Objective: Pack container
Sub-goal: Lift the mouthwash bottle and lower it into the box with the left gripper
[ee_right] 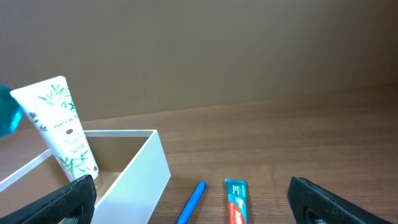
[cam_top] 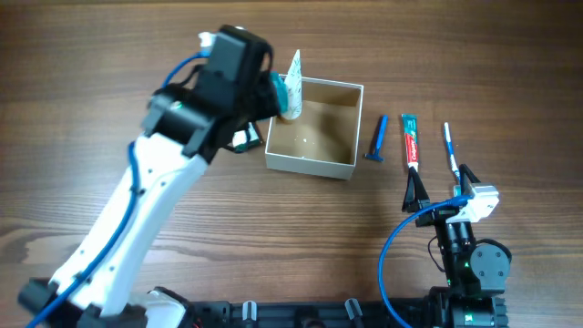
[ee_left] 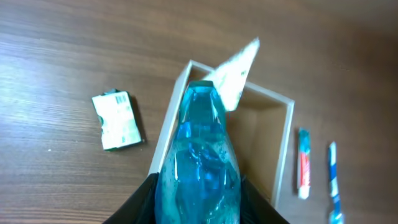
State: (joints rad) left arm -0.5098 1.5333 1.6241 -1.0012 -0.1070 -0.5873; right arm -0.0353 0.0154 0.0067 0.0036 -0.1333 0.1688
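Your left gripper (ee_left: 199, 202) is clamped on a clear blue bottle (ee_left: 199, 143) over the left wall of the container (cam_top: 310, 164), mid-table toward the far edge. The right wrist view shows the white tube (ee_right: 62, 130) leaning inside it, and a plain brown backdrop (ee_right: 249, 50). Your right gripper (ee_right: 200, 202) gapes wide, empty. The table (cam_top: 91, 55) is wood-grain.

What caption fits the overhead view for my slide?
Left gripper holds a clear blue bottle over the edge of the container; razor, toothpaste and toothbrush lie to its right.

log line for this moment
left tool shut on blue bottle | tube tilted at container rim | right tool open | razor, toothpaste outside
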